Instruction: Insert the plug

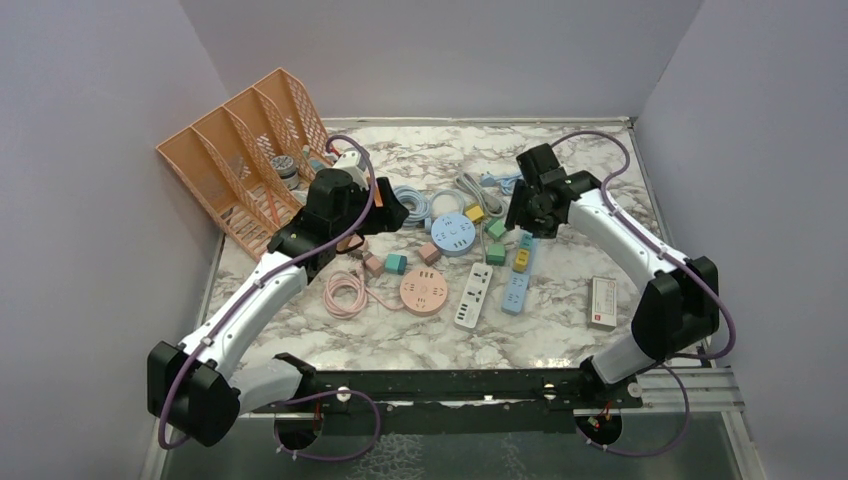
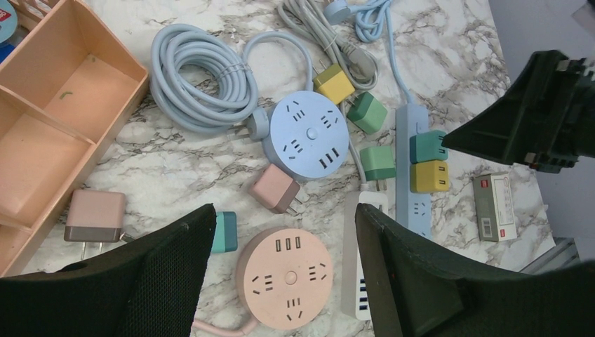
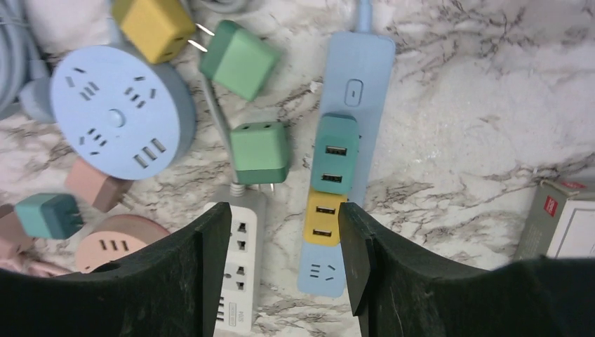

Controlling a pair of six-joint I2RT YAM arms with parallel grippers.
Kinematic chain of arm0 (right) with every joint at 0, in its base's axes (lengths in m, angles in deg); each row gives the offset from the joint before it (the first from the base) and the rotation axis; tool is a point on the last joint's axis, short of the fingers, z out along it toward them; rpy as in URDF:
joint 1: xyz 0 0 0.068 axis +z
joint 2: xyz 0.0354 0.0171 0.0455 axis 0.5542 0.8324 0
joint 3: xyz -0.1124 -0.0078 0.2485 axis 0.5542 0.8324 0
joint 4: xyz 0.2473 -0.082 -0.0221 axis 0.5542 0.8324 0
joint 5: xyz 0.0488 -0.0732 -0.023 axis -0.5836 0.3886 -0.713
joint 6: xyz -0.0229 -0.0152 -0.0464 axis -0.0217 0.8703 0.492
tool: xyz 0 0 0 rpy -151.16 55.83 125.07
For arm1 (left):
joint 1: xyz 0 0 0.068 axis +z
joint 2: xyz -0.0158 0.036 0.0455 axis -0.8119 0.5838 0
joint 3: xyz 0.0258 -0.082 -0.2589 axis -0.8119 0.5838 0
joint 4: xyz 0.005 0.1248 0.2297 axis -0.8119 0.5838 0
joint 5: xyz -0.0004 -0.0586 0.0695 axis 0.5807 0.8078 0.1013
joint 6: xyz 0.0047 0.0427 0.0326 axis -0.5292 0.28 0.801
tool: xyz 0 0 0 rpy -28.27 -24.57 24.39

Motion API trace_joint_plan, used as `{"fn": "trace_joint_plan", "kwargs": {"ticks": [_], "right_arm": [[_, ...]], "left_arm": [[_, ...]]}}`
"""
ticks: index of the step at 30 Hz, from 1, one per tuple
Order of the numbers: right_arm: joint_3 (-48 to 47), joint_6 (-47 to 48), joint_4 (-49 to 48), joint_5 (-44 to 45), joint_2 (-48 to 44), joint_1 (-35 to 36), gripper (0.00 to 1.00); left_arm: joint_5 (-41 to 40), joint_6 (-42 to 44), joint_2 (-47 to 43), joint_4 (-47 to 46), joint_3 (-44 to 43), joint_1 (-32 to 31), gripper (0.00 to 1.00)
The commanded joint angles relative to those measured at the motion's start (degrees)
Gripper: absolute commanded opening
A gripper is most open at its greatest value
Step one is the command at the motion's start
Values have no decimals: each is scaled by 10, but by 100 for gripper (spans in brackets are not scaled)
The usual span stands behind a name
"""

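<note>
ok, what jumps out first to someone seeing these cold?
The colours: a blue strip right of centre carries a teal plug and a yellow plug, one after the other. Left of it lie a round blue socket and, nearer the front, a round pink socket. An orange rack sits at the back left.

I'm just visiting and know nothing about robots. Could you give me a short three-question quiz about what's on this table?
1. True or false: the yellow plug sits in the blue power strip.
2. What colour is the other plug on that strip? A pink, B teal, C white.
3. How many round socket hubs are in view?
Key: 1 true. 2 B, the teal plug. 3 two: the round blue hub and the round pink hub.
</note>
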Motion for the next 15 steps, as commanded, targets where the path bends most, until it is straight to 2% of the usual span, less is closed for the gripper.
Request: {"fn": "trace_joint_plan", "kwargs": {"ticks": [1,4,8,15], "right_arm": [[-15,98,-53,-50,-21,-2,58],[-29,175,-90,-82,-2,-3,58],[-68,259,-117,-115,52,-3,66],[-109,309,-121,-108,158,-3,68]], "left_arm": [[9,-5,9,-7,-19,-3,75],[7,-11,12,-10,-23,-3,78],[2,-16,14,-13,-26,-4,81],[6,-26,25,-20,-33,-3,83]]}}
